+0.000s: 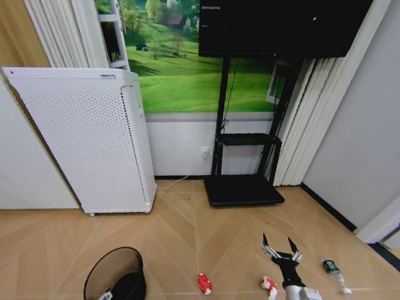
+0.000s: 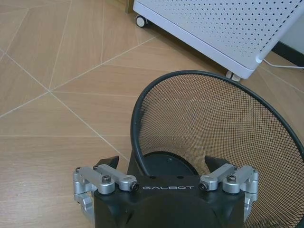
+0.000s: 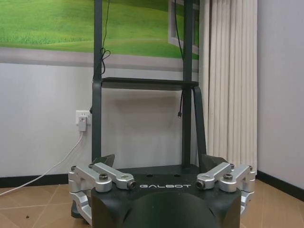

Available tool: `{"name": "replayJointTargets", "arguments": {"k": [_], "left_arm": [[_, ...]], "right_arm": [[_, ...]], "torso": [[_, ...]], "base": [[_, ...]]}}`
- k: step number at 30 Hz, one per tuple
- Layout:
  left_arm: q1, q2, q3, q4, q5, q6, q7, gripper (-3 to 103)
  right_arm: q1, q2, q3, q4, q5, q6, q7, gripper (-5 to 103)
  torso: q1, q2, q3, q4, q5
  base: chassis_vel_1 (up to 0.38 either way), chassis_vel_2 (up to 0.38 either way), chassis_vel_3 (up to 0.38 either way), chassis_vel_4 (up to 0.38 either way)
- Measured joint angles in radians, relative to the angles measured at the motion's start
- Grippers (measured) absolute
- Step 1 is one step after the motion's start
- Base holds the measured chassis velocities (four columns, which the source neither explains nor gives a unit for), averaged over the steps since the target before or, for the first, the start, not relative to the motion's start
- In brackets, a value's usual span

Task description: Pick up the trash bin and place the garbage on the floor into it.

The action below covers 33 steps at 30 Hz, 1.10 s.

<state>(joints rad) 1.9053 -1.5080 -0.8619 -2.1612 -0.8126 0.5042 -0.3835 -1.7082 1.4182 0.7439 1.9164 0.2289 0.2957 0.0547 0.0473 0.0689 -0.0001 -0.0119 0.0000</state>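
The trash bin [image 2: 223, 123] is fine black wire mesh under a smooth, rolled black rim with a dull sheen. The floor [image 1: 206, 231] is pale tan wood laid in herringbone, satin-finished with faint grain. Matt black plastic housings and brushed silver metal linkages with dark screws make up the left gripper [image 2: 161, 166] and right gripper [image 3: 160, 162]. Two wrappers [image 1: 204, 284] look like glossy crumpled red-and-white film. The bottle [image 1: 333, 271] is clear plastic. The white appliance [image 1: 87, 137] has a matt, perforated panel.
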Motion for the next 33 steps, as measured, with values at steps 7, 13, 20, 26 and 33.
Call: {"name": "replayJointTargets", "arguments": {"k": [7, 13, 20, 26, 33], "left_arm": [[-0.009, -0.009, 0.007, 0.027, 0.015, -0.017, -0.003, 86], [-0.006, -0.013, 0.004, 0.037, 0.009, -0.050, 0.021, 59], [-0.008, -0.013, 0.003, 0.041, -0.015, -0.067, 0.026, 38], [-0.001, -0.014, 0.005, 0.051, -0.030, -0.084, 0.031, 11], [0.004, -0.010, 0.002, 0.057, -0.026, -0.134, 0.059, 7]], "right_arm": [[0.005, -0.001, -0.002, 0.005, 0.004, -0.001, 0.002, 100], [0.001, 0.001, -0.004, -0.008, 0.010, -0.001, 0.002, 100], [0.000, -0.001, -0.004, -0.011, 0.015, 0.002, 0.001, 100], [0.004, -0.014, -0.001, -0.010, 0.022, 0.002, 0.001, 100], [0.008, -0.019, 0.003, -0.003, 0.031, 0.001, 0.003, 100]], "torso": [[0.000, 0.000, 0.000, 0.0001, 0.0000], [0.000, 0.000, 0.000, 0.0001, 0.0000], [0.000, 0.000, 0.000, 0.0000, 0.0002], [0.000, 0.000, 0.000, 0.0000, 0.0000], [0.000, 0.000, 0.001, 0.0001, -0.0002]], "base": [[0.000, 0.000, 0.000, 0.000], [0.000, 0.000, 0.000, 0.000], [0.000, 0.000, 0.000, 0.000], [0.000, 0.000, 0.000, 0.000], [0.000, 0.000, 0.000, 0.000]]}}
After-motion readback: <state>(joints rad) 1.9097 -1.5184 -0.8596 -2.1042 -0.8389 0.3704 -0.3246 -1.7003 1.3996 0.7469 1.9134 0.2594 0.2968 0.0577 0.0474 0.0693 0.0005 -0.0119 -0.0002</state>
